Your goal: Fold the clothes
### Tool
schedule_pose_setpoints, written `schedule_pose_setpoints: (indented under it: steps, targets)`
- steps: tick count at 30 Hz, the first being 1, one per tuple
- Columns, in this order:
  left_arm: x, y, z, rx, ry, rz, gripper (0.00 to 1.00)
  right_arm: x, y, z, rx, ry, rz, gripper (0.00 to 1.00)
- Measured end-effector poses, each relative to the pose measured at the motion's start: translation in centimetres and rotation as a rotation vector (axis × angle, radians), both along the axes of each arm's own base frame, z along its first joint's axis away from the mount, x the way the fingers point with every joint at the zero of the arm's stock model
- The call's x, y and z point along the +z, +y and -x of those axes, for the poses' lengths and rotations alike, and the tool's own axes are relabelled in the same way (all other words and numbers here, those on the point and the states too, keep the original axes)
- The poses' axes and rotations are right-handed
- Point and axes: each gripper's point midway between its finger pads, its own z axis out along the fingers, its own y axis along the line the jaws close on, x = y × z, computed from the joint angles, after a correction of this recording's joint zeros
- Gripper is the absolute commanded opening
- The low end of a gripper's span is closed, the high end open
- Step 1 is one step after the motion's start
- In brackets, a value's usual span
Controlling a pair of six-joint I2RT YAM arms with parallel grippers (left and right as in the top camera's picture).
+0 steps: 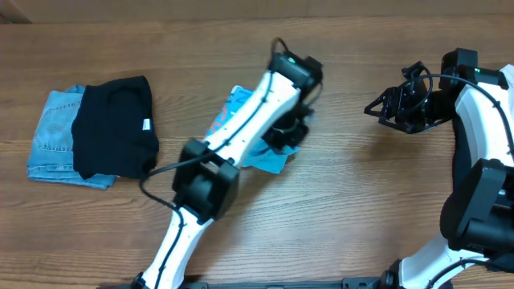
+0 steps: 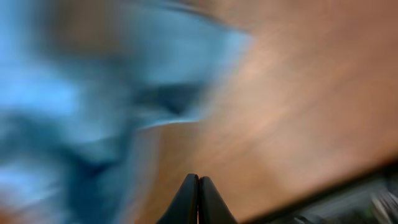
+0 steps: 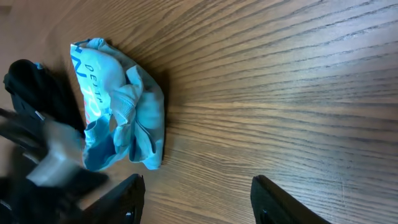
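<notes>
Left tool (image 2: 199, 180) pinched closed, nothing visibly between its tips; right tool (image 3: 198, 180) partly open, empty. Shirt (image 3: 134, 118) lies crumpled on surface (image 3: 280, 93). Likely the spreading step; next needs an edge grasp.

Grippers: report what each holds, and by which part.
Nothing, apparently. The left gripper is shut beside the blue T-shirt, none of it between its tips; the right gripper is open.
</notes>
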Motion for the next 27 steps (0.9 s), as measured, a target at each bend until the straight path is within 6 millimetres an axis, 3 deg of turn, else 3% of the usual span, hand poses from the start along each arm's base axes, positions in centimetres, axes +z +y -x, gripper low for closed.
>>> schedule_pose_setpoints:
  steps: [4, 7, 10, 12, 16, 23, 27]
  targets:
    - [1.6, 5.7, -4.8, 0.127, -0.130, -0.064, 0.04, 0.0, 0.0, 0.0, 0.000, -0.001, 0.000, 0.59]
    - [0.5, 9.4, -7.2, 0.231, -0.141, -0.060, 0.04, 0.0, 0.0, 0.0, 0.000, 0.000, 0.000, 0.59]
    - [-2.4, 12.4, -7.3, 0.307, -0.076, -0.058, 0.04, 0.0, 0.0, 0.0, 0.000, -0.001, 0.000, 0.59]
    - [-4.3, 12.9, -6.4, 0.329, -0.019, -0.042, 0.04, 0.0, 0.0, 0.0, 0.000, -0.001, 0.001, 0.59]
    - [-6.0, 10.5, -3.9, 0.302, 0.094, 0.054, 0.04, 0.0, 0.0, 0.0, 0.001, 0.000, 0.000, 0.59]
    - [-5.2, 2.1, 0.0, 0.116, 0.150, 0.192, 0.04, 0.0, 0.0, 0.0, 0.000, 0.000, 0.000, 0.59]
    - [-4.1, -0.3, 3.6, 0.005, 0.195, 0.170, 0.04, 0.0, 0.0, 0.0, 0.000, 0.000, 0.001, 0.59]
